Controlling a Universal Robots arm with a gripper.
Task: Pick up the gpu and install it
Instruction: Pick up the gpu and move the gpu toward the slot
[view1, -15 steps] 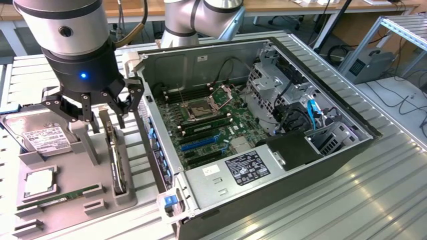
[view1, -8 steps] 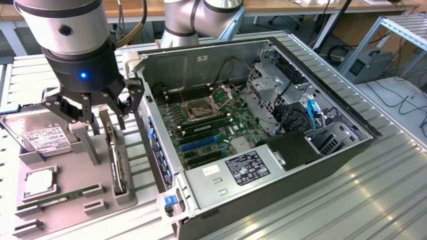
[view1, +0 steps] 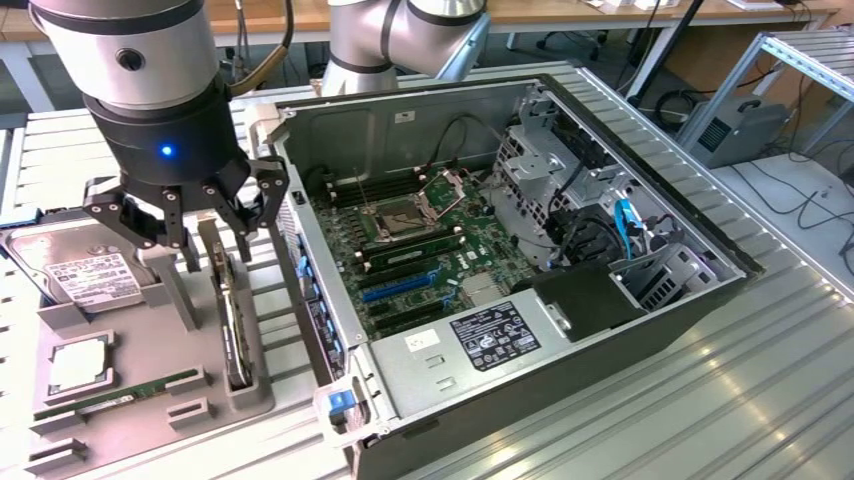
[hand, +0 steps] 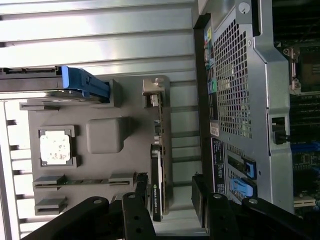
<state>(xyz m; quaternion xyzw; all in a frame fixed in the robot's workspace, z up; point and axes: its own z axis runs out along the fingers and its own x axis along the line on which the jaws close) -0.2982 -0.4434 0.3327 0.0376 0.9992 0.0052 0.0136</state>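
Fingers (hand: 141, 187) spread wide either side of gpu (hand: 156, 195), gripping nothing; gpu thin black card, on edge in grey tray (view1: 127, 425) slot; silvery bracket (hand: 152, 92) at one end.

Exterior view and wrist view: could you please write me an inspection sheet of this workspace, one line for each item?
Surface: ribbed silvery metal table.
Job's things: thin black gpu card stands on edge in a slot of the grey holder tray; open black computer case lies beside it, green motherboard exposed.
Clutter: silver hard drive with white label, square silvery processor and narrow green memory stick, all on the tray.
Grippers: black gripper open, hovers over the gpu card, not gripping it.
Cables: black and blue cables inside the case.
Surroundings: wooden desks behind.
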